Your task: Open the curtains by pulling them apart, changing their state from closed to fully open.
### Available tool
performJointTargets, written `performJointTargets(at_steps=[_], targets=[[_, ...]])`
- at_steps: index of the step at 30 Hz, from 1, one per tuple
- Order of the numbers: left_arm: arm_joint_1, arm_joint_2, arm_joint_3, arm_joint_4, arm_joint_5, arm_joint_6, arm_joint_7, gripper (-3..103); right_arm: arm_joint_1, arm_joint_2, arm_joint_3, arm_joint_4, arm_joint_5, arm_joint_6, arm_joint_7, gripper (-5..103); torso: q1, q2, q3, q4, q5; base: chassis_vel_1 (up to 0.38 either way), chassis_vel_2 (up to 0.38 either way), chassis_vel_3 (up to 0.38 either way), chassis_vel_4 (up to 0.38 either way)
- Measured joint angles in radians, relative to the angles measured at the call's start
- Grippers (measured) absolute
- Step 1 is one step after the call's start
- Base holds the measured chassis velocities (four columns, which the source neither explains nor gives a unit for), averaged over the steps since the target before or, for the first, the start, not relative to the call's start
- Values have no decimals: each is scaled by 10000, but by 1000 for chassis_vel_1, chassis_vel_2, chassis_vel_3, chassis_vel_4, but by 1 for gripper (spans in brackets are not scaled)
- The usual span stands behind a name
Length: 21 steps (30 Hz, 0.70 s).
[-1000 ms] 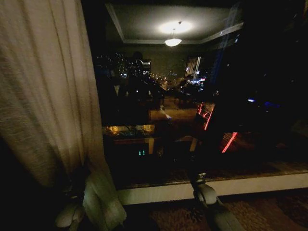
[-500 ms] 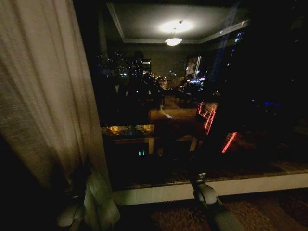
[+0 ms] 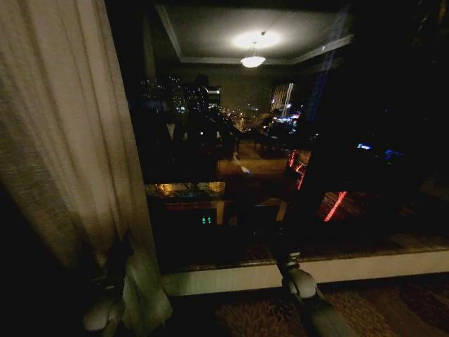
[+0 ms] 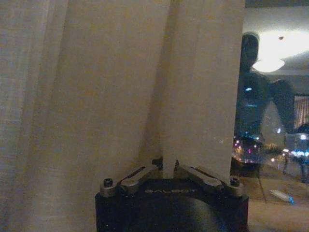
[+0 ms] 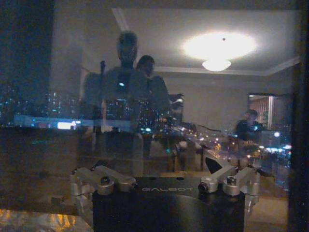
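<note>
pinching a fold of the curtain (image 4: 169,96) between nearly closed fingers, the left gripper (image 4: 168,166) is kept low on the inner edge, likely so the whole panel can be dragged outward. the right gripper (image 5: 166,181) is spread wide and empty before the bare window (image 3: 280,154).
</note>
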Motion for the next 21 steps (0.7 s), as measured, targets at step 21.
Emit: performJointTargets(at_steps=[21], targets=[[-745, 37, 129, 541, -131, 559, -1282, 0, 0, 2, -1, 0, 0, -1, -1, 100, 3, -2, 1, 1, -3, -4, -1, 1, 5]])
